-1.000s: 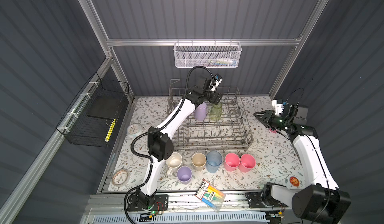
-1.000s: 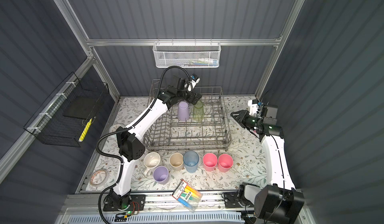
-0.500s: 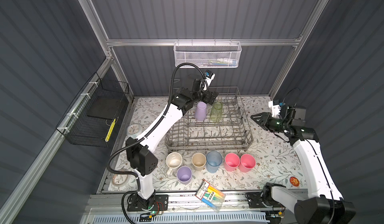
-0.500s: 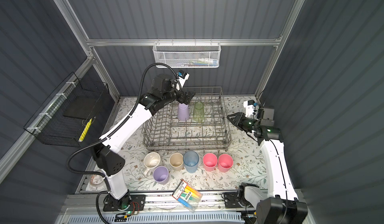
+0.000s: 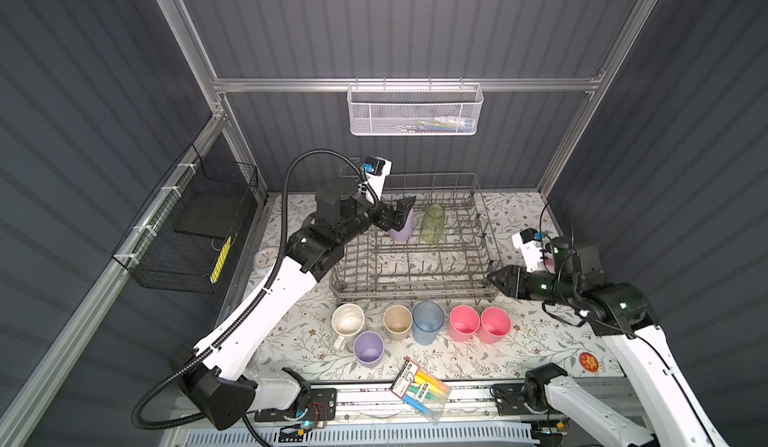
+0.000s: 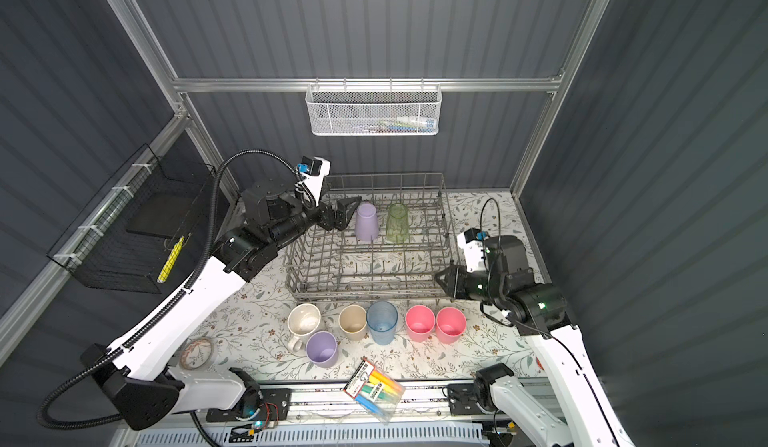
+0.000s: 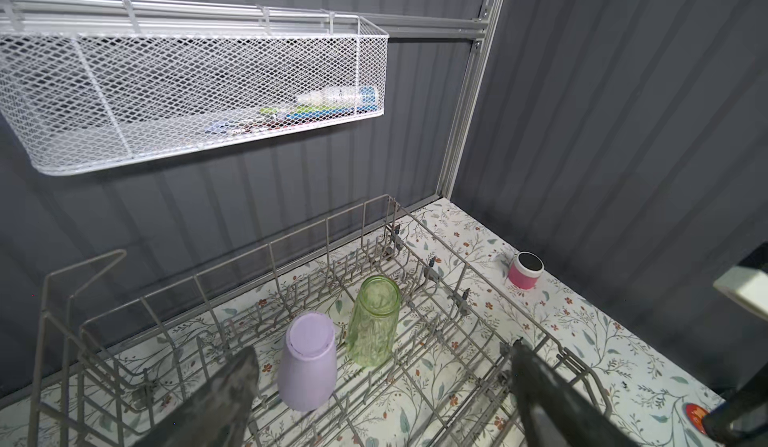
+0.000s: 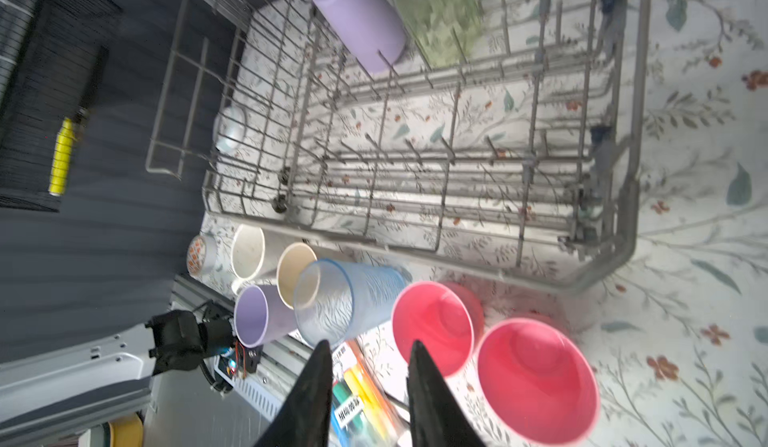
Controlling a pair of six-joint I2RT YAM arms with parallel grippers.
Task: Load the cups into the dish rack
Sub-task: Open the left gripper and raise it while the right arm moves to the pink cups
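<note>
Floral-patterned worktop (image 5: 540, 341) fills the lower middle of both top views, and the grey wire dish rack (image 5: 411, 293) sits at its centre, close to the back wall. By my count two of the eight cups are loaded: a lilac cup (image 6: 367, 222) and a green tumbler (image 6: 397, 221) stand upside down, side by side, in the rack's back row near its middle. The rest of the rack is bare wire. Six cups wait mouth-up just below the rack's front edge: a cream mug (image 5: 348, 320), a beige cup (image 5: 397, 321), a blue tumbler (image 5: 428, 320), a pink cup (image 5: 464, 322) and a second pink cup (image 5: 494, 324) in a row, with a second lilac cup (image 5: 368, 347) slightly lower, beside the mug. My left jaws stand wide apart and empty just left of the loaded lilac cup, not touching it as far as I can tell. My right jaws are a little apart, holding nothing, off the rack's lower right corner above the pink pair. I judge the job about a quarter done, and one of the pink cups looks like the handiest next pickup for the right side.
</note>
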